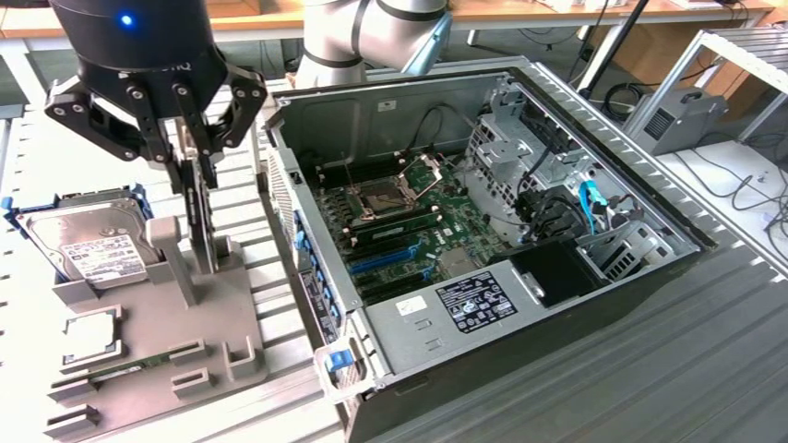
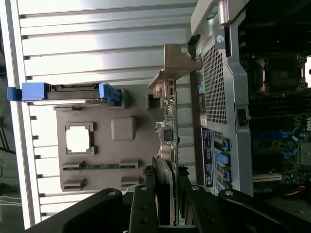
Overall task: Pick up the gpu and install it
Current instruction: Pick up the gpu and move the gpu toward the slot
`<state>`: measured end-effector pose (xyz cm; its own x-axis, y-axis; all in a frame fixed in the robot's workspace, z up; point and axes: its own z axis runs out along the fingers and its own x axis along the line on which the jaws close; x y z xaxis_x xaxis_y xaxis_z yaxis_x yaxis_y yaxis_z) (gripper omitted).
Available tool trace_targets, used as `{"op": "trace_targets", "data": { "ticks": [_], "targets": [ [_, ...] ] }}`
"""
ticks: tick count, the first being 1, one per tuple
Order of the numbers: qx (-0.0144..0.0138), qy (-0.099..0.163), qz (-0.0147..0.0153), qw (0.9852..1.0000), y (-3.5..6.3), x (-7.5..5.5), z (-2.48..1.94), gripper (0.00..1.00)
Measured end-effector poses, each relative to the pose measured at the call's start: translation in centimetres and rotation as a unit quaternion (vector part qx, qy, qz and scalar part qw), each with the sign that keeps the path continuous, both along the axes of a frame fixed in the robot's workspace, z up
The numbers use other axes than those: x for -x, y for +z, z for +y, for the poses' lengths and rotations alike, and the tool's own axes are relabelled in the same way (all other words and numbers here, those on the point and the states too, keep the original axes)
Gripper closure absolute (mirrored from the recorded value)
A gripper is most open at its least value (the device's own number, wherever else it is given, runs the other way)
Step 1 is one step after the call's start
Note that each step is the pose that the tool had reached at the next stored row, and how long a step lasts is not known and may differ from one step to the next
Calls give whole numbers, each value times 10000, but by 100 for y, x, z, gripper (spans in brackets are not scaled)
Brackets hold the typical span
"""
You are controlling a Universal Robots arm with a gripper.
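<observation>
Gripper (image 1: 199,166) pinches the gpu (image 1: 203,223) between its fingers, the card edge-on directly beneath the palm. It looks light, stiff and fragile, best gripped along the bare board edge.

Exterior view looks down obliquely over computer case (image 1: 357,120) and fixture (image 1: 148,323); wrist view looks down past gripper (image 2: 171,180), seeing both.

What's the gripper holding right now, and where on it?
The thin green circuit-board gpu card with silver bracket: the fingers clamp its two flat faces at the end opposite the bracket.
</observation>
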<state>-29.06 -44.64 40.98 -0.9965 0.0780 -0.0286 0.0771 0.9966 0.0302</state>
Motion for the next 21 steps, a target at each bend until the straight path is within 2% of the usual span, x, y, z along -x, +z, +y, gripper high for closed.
{"op": "trace_targets", "data": {
  "ticks": [21],
  "targets": [
    [0,0,0,10000,119,0,0,71]
  ]
}}
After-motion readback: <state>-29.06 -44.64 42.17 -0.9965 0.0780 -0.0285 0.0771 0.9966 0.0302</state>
